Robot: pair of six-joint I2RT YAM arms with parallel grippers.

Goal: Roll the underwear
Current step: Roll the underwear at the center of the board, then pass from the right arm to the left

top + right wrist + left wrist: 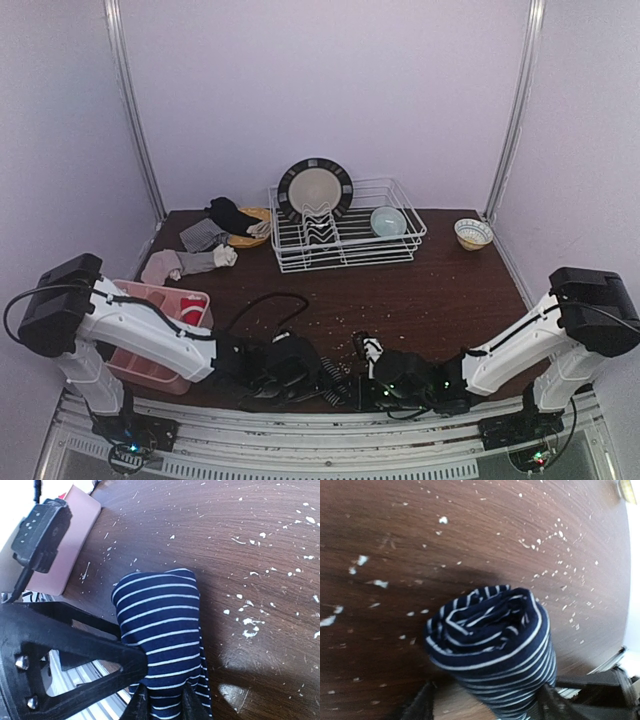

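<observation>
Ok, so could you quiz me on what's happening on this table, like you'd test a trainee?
1. True or false: the striped underwear lies flat and unrolled.
2. Which hand is clamped shut on it: A left, B right, C neither?
3. Fill in: the compartment tray is ____ in colour.
Key: 1 false, it is rolled up. 2 B, the right hand. 3 pink.
</observation>
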